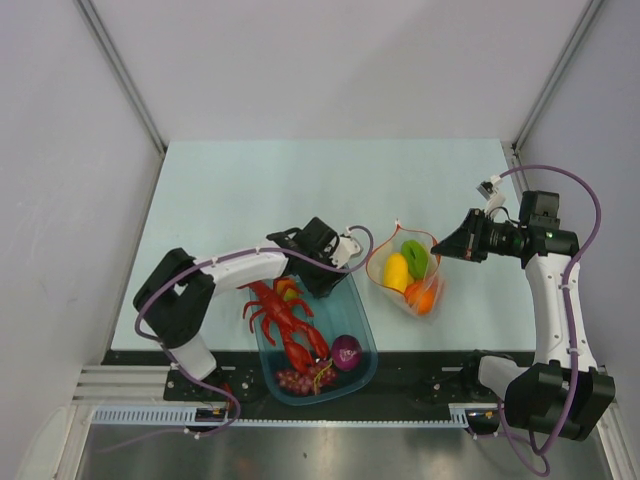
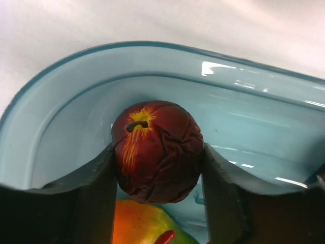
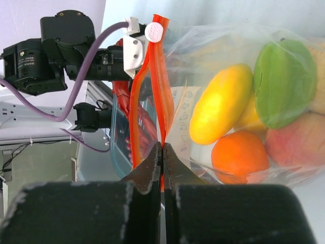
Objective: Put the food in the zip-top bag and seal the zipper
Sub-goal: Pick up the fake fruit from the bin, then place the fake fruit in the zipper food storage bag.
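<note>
- The zip-top bag (image 3: 203,51), crinkly clear plastic, sits right of the blue tub (image 2: 244,101), mouth gaping upward and ringed by the red zipper (image 3: 140,96).
- Inside: one oblong yellow mango (image 3: 221,104), one green piece (image 3: 284,84), one orange (image 3: 238,155), one peach (image 3: 297,145).
- The right gripper (image 3: 162,152) pinches the zipper.
- The left gripper (image 2: 157,152) clamps one wrinkled dark red fruit (image 2: 157,142) in the tub.

Both your arms wear white shells between chunky black joint housings. On the left arm (image 1: 240,268) a purple cable (image 1: 150,295) loops out from the base and runs up behind the left hand (image 2: 158,152), ending in a small white plug (image 3: 133,23). The right arm (image 1: 553,300) carries a second purple cable (image 1: 592,215), arcing wide behind the right hand (image 3: 162,152). Each hand's fingers (image 2: 89,201) are matt black and grainy; the right ones taper to thin edges.
</note>
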You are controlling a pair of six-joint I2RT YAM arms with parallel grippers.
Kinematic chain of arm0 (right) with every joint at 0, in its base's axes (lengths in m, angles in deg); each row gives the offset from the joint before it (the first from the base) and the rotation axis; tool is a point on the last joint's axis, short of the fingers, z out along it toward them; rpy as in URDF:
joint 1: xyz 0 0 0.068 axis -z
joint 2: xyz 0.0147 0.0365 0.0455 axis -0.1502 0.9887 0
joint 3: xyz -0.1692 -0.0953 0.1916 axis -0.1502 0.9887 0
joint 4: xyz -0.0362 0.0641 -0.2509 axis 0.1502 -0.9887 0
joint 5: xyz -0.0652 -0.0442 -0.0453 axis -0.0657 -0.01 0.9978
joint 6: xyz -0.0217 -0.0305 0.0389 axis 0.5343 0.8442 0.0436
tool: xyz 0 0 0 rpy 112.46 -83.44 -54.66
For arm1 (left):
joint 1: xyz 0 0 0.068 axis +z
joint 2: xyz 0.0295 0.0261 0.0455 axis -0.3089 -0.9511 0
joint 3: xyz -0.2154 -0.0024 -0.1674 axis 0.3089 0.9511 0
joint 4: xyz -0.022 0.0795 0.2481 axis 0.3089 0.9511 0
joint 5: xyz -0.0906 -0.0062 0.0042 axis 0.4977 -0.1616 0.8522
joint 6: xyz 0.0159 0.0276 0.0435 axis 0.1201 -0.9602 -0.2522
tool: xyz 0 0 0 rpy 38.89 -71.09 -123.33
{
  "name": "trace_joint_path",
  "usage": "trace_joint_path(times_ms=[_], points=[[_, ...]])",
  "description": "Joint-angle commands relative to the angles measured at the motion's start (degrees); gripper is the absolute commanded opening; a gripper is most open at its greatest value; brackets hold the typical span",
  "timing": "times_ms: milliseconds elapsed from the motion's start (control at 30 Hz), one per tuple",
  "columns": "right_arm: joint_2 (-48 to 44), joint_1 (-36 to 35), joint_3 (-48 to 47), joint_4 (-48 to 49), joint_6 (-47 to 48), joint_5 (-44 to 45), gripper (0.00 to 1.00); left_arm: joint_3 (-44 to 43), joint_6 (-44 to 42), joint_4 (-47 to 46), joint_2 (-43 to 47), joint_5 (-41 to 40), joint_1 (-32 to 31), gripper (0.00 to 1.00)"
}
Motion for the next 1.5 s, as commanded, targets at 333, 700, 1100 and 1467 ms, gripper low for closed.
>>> trace_joint_path(times_ms=[333, 700, 1100, 1467], points=[[0.4, 0.2, -0.5, 0.3, 1.1, -0.2, 0.00, -13.8, 4.5, -3.8, 22.0, 19.1, -1.6, 0.42], [-0.3, 0.5, -0.8, -0.3, 0.8, -1.5, 0.00, -27.8, 4.8, -6.1, 4.5, 19.7, -7.9, 0.43], [0.2, 1.7, -0.4, -0.1, 1.1, -3.9, 0.00, -28.1, 7.3, -5.0, 6.9, 27.5, -1.9, 1.00], [1.5, 2.0, 0.3, 1.1, 1.1, -4.3, 0.00, 5.5, -26.5, 11.6, 30.9, 25.0, -4.4, 0.98]])
